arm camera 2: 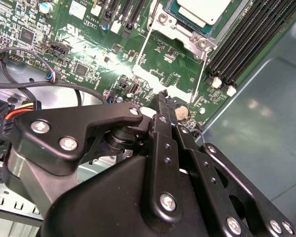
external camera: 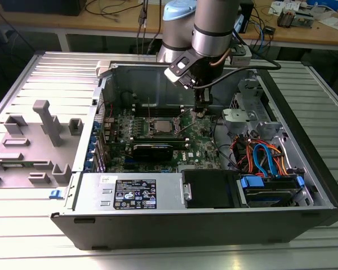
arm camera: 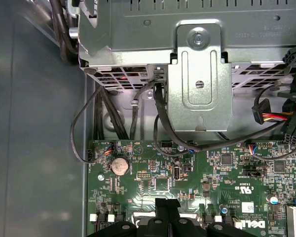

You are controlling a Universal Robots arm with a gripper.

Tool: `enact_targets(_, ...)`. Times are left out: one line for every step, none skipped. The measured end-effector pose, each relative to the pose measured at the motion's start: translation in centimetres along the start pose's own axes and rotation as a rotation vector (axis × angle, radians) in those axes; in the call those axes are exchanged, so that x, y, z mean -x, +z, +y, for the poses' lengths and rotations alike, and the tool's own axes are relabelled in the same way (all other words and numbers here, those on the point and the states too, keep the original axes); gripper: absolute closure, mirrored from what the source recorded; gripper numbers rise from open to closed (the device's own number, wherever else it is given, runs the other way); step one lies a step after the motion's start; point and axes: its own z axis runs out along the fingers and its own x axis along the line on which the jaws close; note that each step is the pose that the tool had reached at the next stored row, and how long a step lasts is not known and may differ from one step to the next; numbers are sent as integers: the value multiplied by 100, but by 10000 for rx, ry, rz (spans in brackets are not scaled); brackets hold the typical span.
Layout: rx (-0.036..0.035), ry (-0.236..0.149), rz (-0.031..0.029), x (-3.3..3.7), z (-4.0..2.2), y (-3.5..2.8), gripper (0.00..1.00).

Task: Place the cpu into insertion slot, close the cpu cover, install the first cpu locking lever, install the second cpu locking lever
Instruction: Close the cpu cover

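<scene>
Your arm hung steeply down into the open computer case, with the gripper just above the green motherboard, beside a coin battery. Its jaws looked pressed together and empty. The cpu lay in the insertion slot, near the gripper, toward the exterior view's left.

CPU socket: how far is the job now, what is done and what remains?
Done: the chip sits in the socket. In hand: the shut fingers are beside the edge of the raised cover. Left: the cover is open, and a lever stands upright, not locked.
</scene>
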Motion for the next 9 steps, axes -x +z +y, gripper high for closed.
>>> enact_targets(0, 0, 0, 0, 0, 0, 89)
enact_targets(0, 1, 0, 0, 0, 0, 89)
enact_targets(0, 1, 0, 0, 0, 1, 89)
enact_targets(0, 0, 0, 0, 0, 1, 89)
enact_targets(0, 0, 0, 0, 0, 1, 89)
enact_targets(0, 0, 0, 0, 0, 1, 89)
enact_targets(0, 0, 0, 0, 0, 1, 89)
enact_targets(0, -2, 1, 0, 3, 2, 89)
enact_targets(0, 0, 2, 0, 15, 3, 89)
